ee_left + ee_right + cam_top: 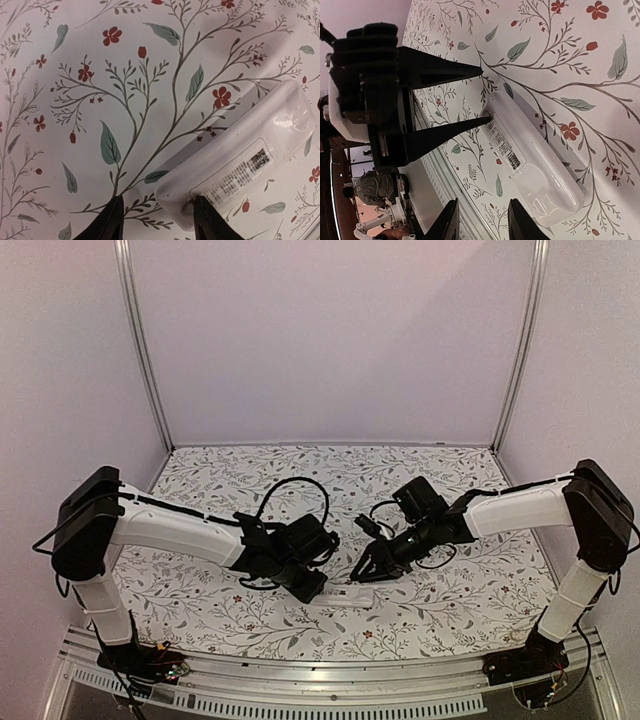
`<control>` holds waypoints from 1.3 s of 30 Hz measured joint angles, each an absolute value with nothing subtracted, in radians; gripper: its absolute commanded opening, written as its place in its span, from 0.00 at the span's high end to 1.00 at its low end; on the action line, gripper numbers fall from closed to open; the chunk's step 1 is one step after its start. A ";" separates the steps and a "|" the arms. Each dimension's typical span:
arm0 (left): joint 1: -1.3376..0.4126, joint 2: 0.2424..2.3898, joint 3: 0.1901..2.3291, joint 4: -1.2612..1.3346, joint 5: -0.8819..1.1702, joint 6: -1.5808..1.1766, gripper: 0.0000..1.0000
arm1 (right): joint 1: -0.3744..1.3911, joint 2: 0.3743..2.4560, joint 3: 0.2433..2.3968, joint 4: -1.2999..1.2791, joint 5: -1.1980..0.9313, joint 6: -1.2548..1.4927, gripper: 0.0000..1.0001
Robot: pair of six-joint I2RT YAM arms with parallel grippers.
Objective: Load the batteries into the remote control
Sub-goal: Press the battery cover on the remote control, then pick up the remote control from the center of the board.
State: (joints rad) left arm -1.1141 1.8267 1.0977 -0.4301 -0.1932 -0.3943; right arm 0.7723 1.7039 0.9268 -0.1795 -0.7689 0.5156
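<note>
Two robot arms, white-shelled with black joints, reach inward over a tabletop covered by a matte white cloth (75, 125). The cloth is printed with thin grey stems, grey-green leaves and small red flowers.

One remote control (530, 165) lies flat on the cloth close to the tabletop's near edge, about midway between its left and right edges. It lies lengthwise, roughly along that near edge. It is a slim oblong of smooth, glossy white plastic with rounded ends and softened corners, its plain back turned up. A narrow printed label (502, 145) with fine text and a small square code runs along that back. Past the label the plastic looks slightly sunken and shiny.

The left gripper (487, 95) is black, with two long flat fingers tapering to sharp points. Its jaws stand apart, holding nothing. One fingertip touches the remote's rounded left end, and the other sits over bare cloth beside it.

The right gripper (482, 215), also black and tapered, is near the remote's right end. Its jaws are apart and nothing is gripped between them.

A ribbed metal rail (320, 675) runs along the near edge.
</note>
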 measured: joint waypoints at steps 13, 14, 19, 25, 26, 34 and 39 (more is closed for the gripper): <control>-1.105 1.794 1.068 -0.396 -0.172 -0.361 0.17 | 0.763 1.721 0.929 -0.174 -0.765 0.538 0.53; -1.105 1.789 1.069 -0.404 -0.168 -0.344 0.12 | 0.755 1.717 0.929 -0.179 -0.762 0.539 0.49; -1.096 1.742 1.082 -0.432 -0.126 -0.233 0.00 | 0.665 1.617 0.928 -0.226 -0.730 0.509 0.29; -1.063 1.697 1.148 -0.431 -0.005 -0.068 0.00 | 0.623 1.426 0.928 -0.281 -0.653 0.453 0.16; -1.060 1.700 1.163 -0.436 0.020 -0.034 0.00 | 0.623 1.398 0.928 -0.297 -0.632 0.438 0.14; -1.059 1.829 1.256 -0.476 0.116 0.152 0.09 | 0.616 1.155 0.858 -0.360 -0.427 0.370 0.01; -1.059 1.952 1.336 -0.552 0.138 0.223 0.14 | 0.614 0.947 0.801 -0.358 -0.284 0.371 0.01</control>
